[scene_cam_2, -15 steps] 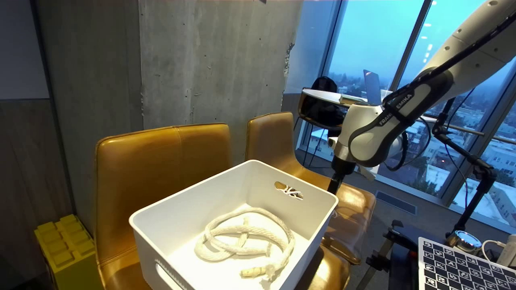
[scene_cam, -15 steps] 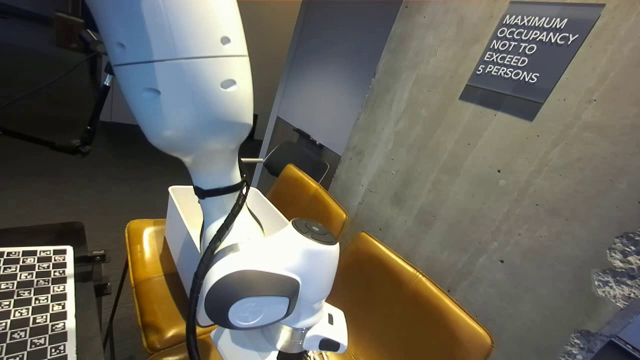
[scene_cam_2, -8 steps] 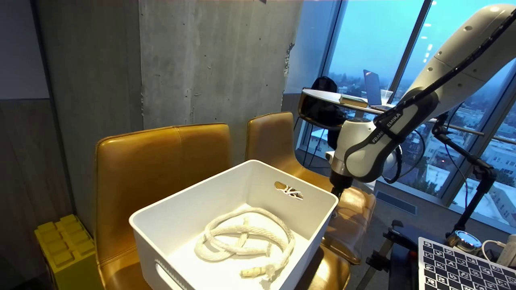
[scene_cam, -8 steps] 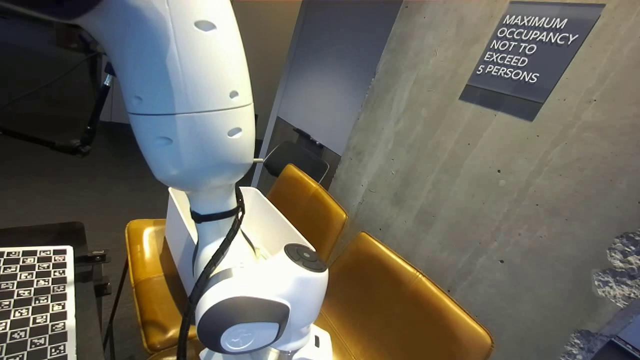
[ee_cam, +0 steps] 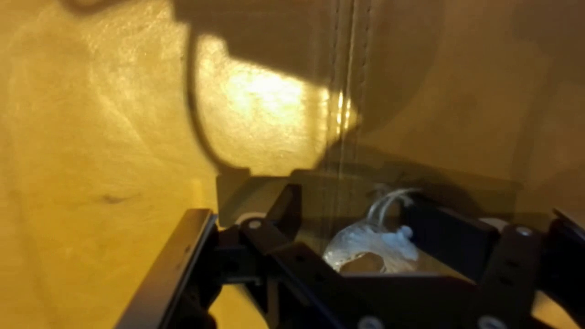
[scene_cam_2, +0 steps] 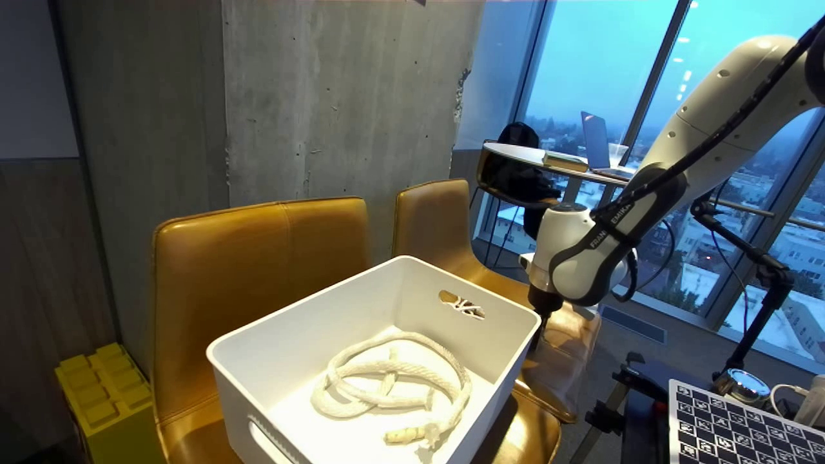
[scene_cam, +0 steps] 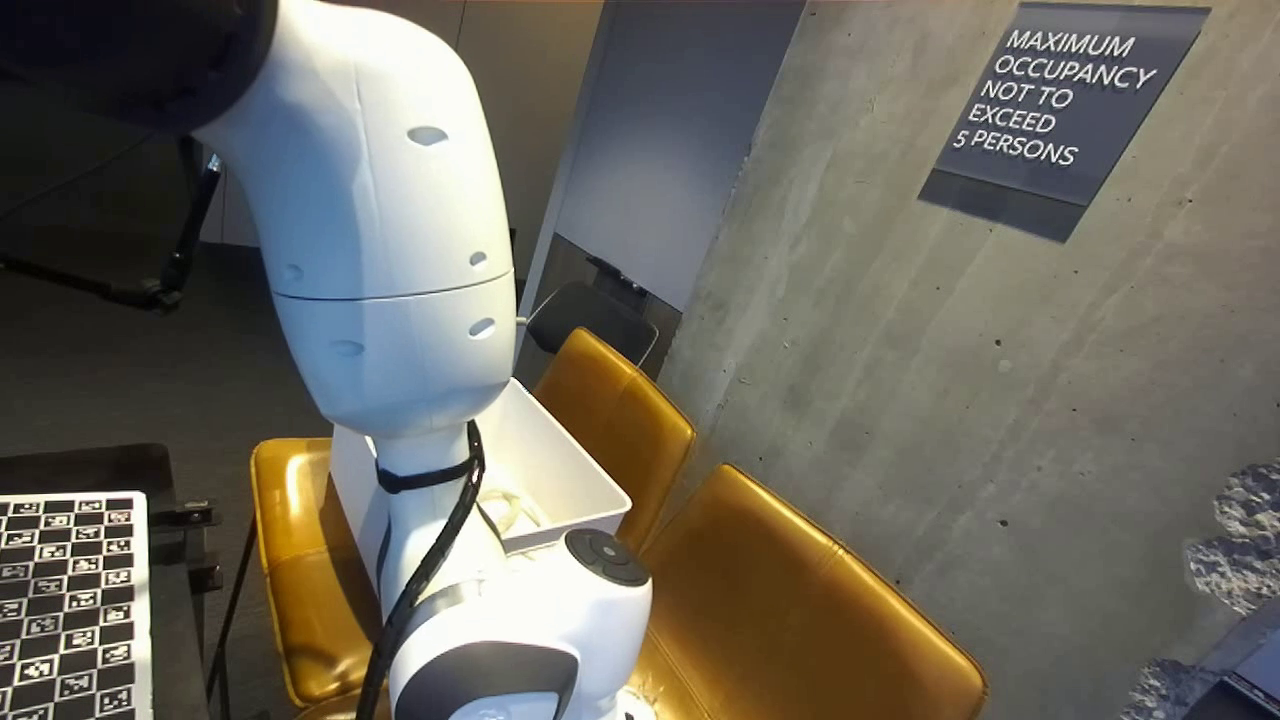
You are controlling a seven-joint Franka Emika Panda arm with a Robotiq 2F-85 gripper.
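Gripper (ee_cam: 351,203) hangs low over tan chair (ee_cam: 91,146), jaws standing apart, frayed white rope-like piece (ee_cam: 370,240) between them, not clamped.

Legible lettering appeared on a wall sign (scene_cam: 1060,118) and on a robot arm (scene_cam_2: 702,103).
In an exterior view, the dark grey sign, fixed to a concrete wall (scene_cam: 880,400), read "MAXIMUM OCCUPANCY NOT TO EXCEED 5 PERSONS" in white capitals, set over five lines, the last opening with the numeral. In an exterior view, a black band (scene_cam_2: 622,215) along the pale arm carried the brand lettering in light capitals, sloping upward to the right: "FRAN" lay on the lower side of a dark strap (scene_cam_2: 617,232) and "EMIKA" on the upper, the strap covering the middle of the name.
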